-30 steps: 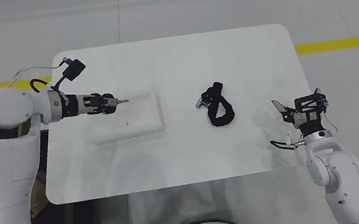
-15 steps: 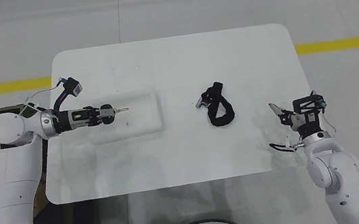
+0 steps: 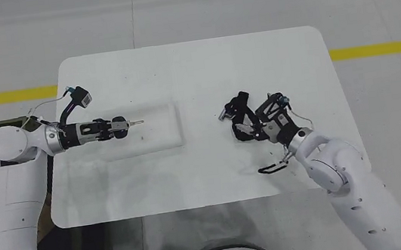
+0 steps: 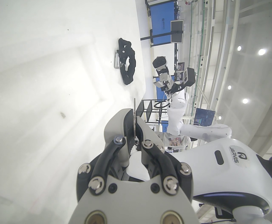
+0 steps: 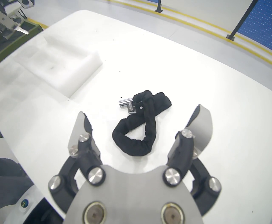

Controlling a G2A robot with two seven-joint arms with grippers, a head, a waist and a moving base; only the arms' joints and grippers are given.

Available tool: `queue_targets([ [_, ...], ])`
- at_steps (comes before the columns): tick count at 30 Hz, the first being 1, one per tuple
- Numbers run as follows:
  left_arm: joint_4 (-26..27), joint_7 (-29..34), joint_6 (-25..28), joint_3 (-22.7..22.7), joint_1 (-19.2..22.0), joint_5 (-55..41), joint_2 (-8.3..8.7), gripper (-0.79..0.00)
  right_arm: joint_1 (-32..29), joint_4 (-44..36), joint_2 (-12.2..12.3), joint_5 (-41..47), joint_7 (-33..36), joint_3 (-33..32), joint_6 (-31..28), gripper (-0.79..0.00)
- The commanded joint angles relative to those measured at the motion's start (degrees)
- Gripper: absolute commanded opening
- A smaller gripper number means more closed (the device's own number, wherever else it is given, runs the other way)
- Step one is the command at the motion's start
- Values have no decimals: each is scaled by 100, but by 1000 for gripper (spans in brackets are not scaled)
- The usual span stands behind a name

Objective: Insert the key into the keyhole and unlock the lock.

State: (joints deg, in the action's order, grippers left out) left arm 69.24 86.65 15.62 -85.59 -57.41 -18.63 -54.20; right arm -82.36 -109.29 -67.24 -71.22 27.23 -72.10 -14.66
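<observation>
Key (image 4: 134,106): thin metal blade, pinched edge-on between the pressed-together fingers of the left gripper (image 4: 133,124), tip protruding forward. Left arm lies roughly level from the table's (image 3: 253,61) left edge, gripper above the white foam tray (image 3: 165,136), key tip pointing across the table toward the lock (image 3: 245,124).

Right arm is bent in from the table's near right corner; right gripper (image 5: 141,115) has its fingers spread wide, nothing between the pads, and hangs above the lock. Contact with the lock: none.

Lock: black fabric-sleeved chain, curled into a loop with one end crossing over, flat on the table right of centre, well apart from the tray. Short silver cylinder (image 5: 125,103) sticks out at the end nearer the tray.
</observation>
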Motion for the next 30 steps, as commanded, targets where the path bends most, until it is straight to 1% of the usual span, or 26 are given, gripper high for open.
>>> queue_targets([
  [1, 0, 0, 0, 0, 0, 0, 0, -785, 296, 260, -58, -262, 298, 300, 247, -265],
  [2, 0, 0, 0, 0, 0, 0, 0, -785, 428, 394, -88, -478, 454, 450, 373, -351],
  [3, 0, 0, 0, 0, 0, 0, 0, -785, 543, 519, -122, -635, 555, 599, 464, -483],
  [4, 0, 0, 0, 0, 0, 0, 0, -785, 648, 640, -157, -765, 626, 714, 596, -557],
  [6, 0, 0, 0, 0, 0, 0, 0, -785, 823, 867, -227, -1051, 718, 888, 924, -625],
  [9, 0, 0, 0, 0, 0, 0, 0, -785, 983, 1168, -315, -1483, 854, 1083, 1230, -643],
  [10, 0, 0, 0, 0, 0, 0, 0, -785, 1019, 1228, -345, -1492, 858, 1101, 1317, -723],
  [11, 0, 0, 0, 0, 0, 0, 0, -785, 1036, 1279, -374, -1406, 858, 1092, 1388, -785],
  [14, 0, 0, 0, 0, 0, 0, 0, -785, 1015, 1200, -429, -1268, 915, 1001, 1461, -785],
  [16, 0, 0, 0, 0, 0, 0, 0, -785, 880, 898, -445, -867, 1043, 818, 1380, -785],
  [21, 0, 0, 0, 0, 0, 0, 0, -785, 255, -202, -375, -186, 1599, 68, 970, -785],
  [24, 0, 0, 0, 0, 0, 0, 0, -785, -110, -618, -326, 127, 2019, -356, 796, -785],
  [27, 0, 0, 0, 0, 0, 0, 0, -785, -305, -657, -297, 93, 2501, -492, 708, -785],
  [30, 0, 0, 0, 0, 0, 0, 0, -785, -310, -443, -304, -104, 2701, -414, 820, -785],
])
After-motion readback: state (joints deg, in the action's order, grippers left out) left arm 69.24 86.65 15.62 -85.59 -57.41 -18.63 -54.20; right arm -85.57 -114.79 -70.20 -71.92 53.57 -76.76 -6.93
